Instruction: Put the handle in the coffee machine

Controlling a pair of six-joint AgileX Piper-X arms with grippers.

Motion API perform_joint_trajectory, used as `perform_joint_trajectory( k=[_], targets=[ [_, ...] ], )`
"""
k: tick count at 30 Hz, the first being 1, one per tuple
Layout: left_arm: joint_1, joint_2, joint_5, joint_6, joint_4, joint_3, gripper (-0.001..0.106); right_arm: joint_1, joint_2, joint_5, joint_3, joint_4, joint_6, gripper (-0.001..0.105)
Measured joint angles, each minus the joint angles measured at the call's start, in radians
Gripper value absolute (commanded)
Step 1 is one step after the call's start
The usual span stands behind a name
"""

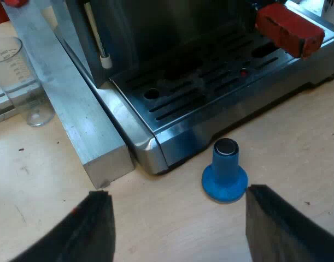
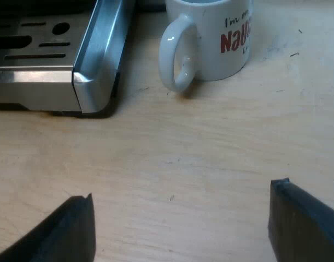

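Note:
The espresso machine's drip tray (image 1: 210, 93) spreads out beyond my left gripper (image 1: 177, 224), whose fingers stand open and empty above the wooden table. The red end of the holder's handle (image 1: 289, 30) juts out over the tray at the machine's front. A blue tamper (image 1: 225, 172) stands on the table just before the tray's edge, between my left fingers and a little beyond them. My right gripper (image 2: 180, 224) is open over bare wood, near a corner of the drip tray (image 2: 95, 60) and a white mug (image 2: 210, 35) with red lettering.
A measuring glass (image 1: 19, 76) stands beside a metal bar (image 1: 68, 103) that runs along the machine's side. The wooden table (image 2: 210, 153) lies bare between the right gripper and the mug.

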Motion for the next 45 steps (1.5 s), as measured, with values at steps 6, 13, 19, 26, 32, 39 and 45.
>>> perform_joint_trajectory(
  k=[6,13,19,26,32,39,45],
  targets=[
    [0.000,0.000,0.000,0.000,0.000,0.000,0.055,-0.120,0.000,-0.001,0.000,0.000,0.000,0.067],
    [0.000,0.000,0.000,0.000,0.000,0.000,0.055,-0.331,0.000,-0.001,0.000,0.000,0.000,0.067],
    [0.000,0.000,0.000,0.000,-0.002,0.000,0.055,-0.417,0.000,-0.001,0.000,0.000,0.000,0.067],
    [0.012,0.000,0.000,0.000,-0.001,0.000,0.055,-0.416,0.000,-0.001,0.000,0.000,0.000,0.067],
    [0.119,0.000,0.000,0.000,-0.001,0.000,0.055,-0.416,0.000,-0.001,0.000,0.000,0.000,0.067],
    [0.151,0.000,0.000,0.000,-0.001,0.000,0.055,-0.416,0.000,-0.001,0.000,0.000,0.000,0.067],
    [0.151,0.000,0.000,0.000,-0.001,0.000,0.055,-0.416,0.000,-0.001,0.000,0.000,0.000,0.067]
  ],
)
